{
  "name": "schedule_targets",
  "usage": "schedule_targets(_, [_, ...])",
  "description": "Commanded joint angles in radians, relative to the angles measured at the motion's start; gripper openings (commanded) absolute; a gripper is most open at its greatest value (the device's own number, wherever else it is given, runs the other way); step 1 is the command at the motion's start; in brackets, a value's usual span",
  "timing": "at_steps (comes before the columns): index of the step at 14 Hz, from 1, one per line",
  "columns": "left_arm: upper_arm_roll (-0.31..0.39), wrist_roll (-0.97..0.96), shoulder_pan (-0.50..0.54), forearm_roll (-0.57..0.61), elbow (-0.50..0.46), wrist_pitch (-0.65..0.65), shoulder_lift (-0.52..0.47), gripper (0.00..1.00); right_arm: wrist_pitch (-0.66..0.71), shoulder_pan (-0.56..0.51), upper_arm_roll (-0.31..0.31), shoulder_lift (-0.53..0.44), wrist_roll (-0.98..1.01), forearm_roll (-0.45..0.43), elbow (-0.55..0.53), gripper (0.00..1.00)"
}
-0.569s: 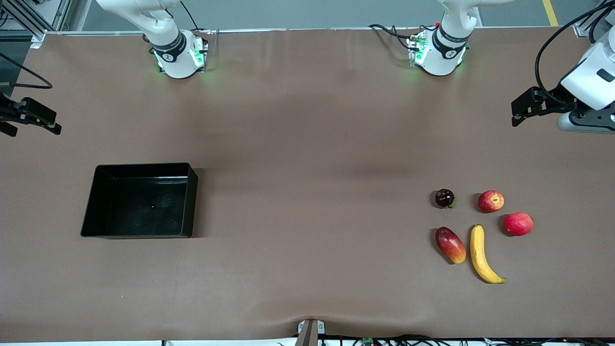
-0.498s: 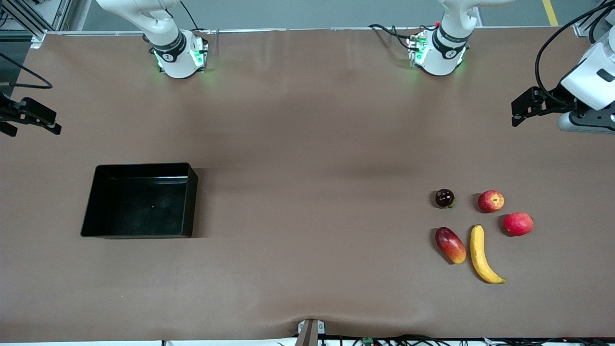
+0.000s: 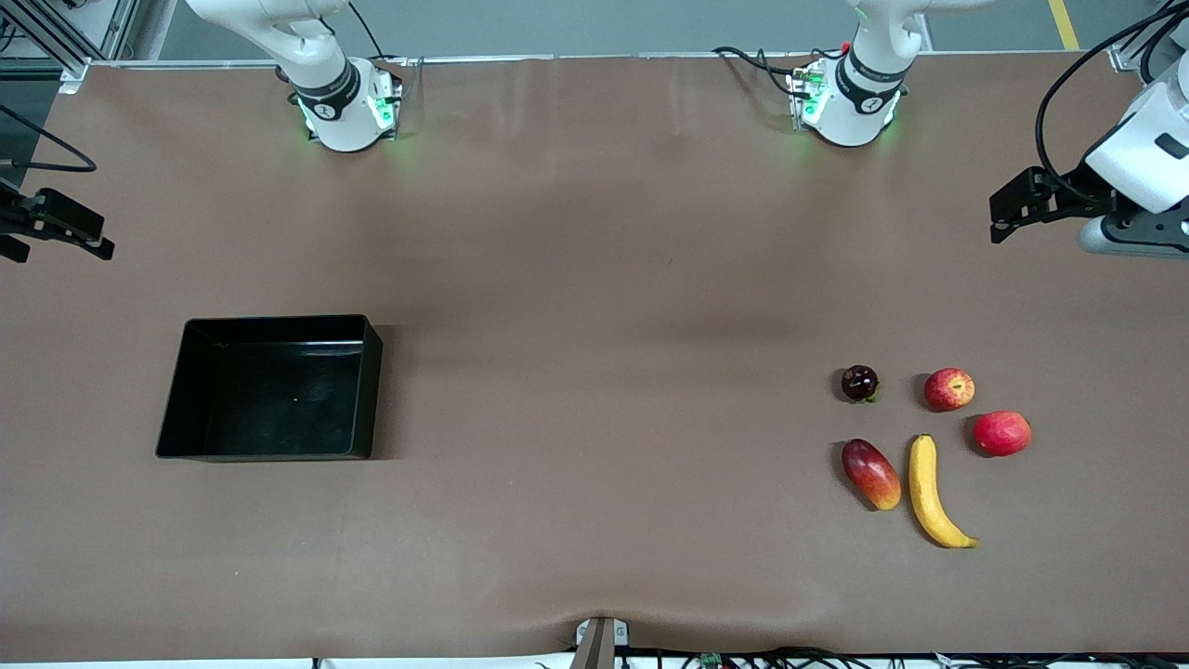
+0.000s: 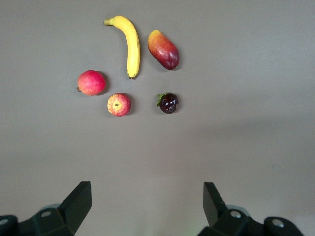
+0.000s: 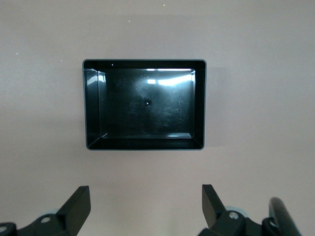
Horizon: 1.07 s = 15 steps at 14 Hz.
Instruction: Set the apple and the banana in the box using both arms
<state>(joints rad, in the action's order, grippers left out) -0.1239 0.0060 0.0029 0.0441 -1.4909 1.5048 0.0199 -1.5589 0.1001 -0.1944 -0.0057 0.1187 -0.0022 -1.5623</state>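
Five fruits: one apple (image 3: 948, 388), one banana (image 3: 932, 492), three others; one box (image 3: 176, 390).

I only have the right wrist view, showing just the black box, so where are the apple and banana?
Observer: Both lie toward the left arm's end of the table, the apple farther from the front camera than the banana.
Operator: Is anything else near them?
Observer: A mango beside the banana, a dark round fruit and a pink-red fruit.
Operator: And the grippers?
Observer: The left gripper hangs open over that end, holding nothing; the right gripper, open, is over the end where the box sits.
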Motion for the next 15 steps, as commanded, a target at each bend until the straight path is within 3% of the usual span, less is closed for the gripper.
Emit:
schedule_targets(1, [0.004,0.012,0.008,0.005,-0.002,-0.008,0.009,1.0,0.01,-0.014,0.007,-0.019,-0.014,0.019,-0.004,1.0])
schedule_targets(3, [0.006,0.029,0.044,0.007,-0.084,0.07,0.014,1.0,0.01,-0.016,0.007,-0.017,-0.014,0.019,-0.004,1.0])
schedule_targets(9, [0.01,0.165,0.108,0.008,-0.452,0.535,0.014,1.0,-0.007,-0.019,0.007,-0.005,-0.01,0.021,0.001,1.0])
schedule_targets(15, [0.01,0.29,0.163,0.008,-0.613,0.843,0.123,1.0,-0.055,-0.043,0.007,0.119,0.001,-0.004,0.022,1.0])
